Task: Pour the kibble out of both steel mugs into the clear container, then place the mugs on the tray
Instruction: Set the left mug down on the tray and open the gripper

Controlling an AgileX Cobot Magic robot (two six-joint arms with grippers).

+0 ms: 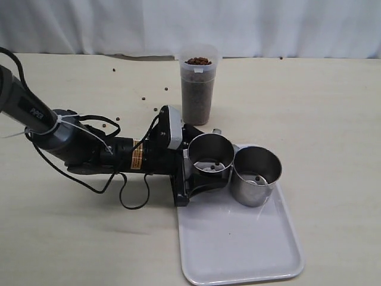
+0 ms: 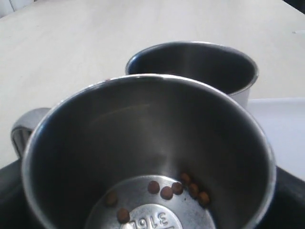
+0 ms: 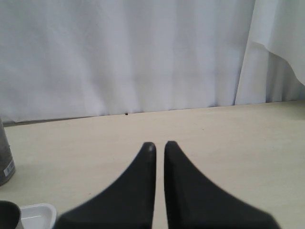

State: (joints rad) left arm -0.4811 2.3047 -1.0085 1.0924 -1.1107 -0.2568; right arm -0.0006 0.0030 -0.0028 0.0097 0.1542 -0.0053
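My left gripper [image 1: 209,168] is shut on a steel mug [image 1: 210,156], its jaws on either side of the mug's body. This mug stands upright at the far left corner of the white tray [image 1: 238,244]. Only several pellets of kibble [image 2: 176,188] lie on the mug's [image 2: 143,143] bottom. The second steel mug [image 1: 256,173] stands on the tray right beside it, with a pellet or two inside. The clear container [image 1: 198,89] stands behind them, filled with kibble [image 1: 197,61] to some way below the rim. My right gripper [image 3: 159,145] is shut on nothing, well above the table, outside the exterior view.
Loose pellets [image 1: 144,99] lie scattered on the table left of the container. The left arm and its cables [image 1: 89,149] stretch across the table's left side. A white curtain [image 3: 143,52] closes off the back edge.
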